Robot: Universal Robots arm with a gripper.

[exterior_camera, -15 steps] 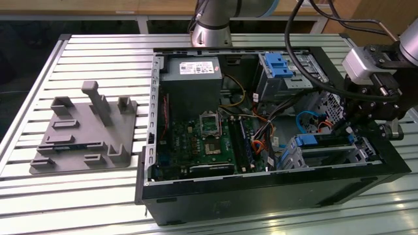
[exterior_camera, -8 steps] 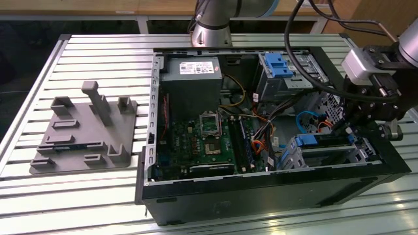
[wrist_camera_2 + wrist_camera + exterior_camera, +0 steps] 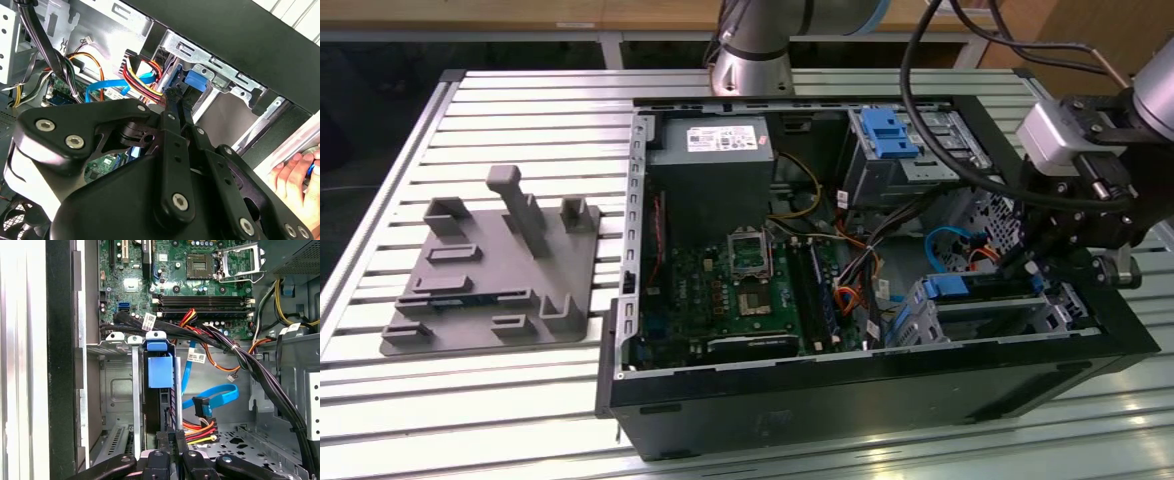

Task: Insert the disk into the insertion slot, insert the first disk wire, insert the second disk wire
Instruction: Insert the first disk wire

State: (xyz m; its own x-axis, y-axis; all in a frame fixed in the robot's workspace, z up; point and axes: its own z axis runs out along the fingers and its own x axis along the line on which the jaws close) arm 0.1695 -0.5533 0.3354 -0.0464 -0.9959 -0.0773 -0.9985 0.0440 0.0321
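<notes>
Disk (image 3: 987, 300), dark body with a bright blue tab, lying inside the insertion slot (image 3: 914, 322) in the corner of the computer case (image 3: 854, 390) nearest the arm. In the first wrist view, shown edge-on (image 3: 160, 372) between the slot's perforated sheet-metal walls (image 3: 117, 390), blue tab at the end facing the motherboard (image 3: 200, 270).

Gripper (image 3: 1025, 268) reaching down into the case at the slot's opposite end. Jaws pressed close together in both wrist views (image 3: 171, 432) (image 3: 177, 95), tips against the dark end of the disk, which is clamped between them.

Blue flat cable (image 3: 220, 395) looping over the case floor just beside the slot, its dark connector end near the disk. Bundle of red, yellow and orange wires (image 3: 200, 427) close by the gripper, inside the case.

Taller metal cage with a blue latch (image 3: 894, 135) and grey power supply (image 3: 714, 140) along the case wall nearest the arm's base.

Grey fixture plate (image 3: 494, 270) on the slatted table (image 3: 480, 400), outside the case, on the side far from the gripper.

A person's hand (image 3: 292, 177) just outside the case wall, near the slot.
</notes>
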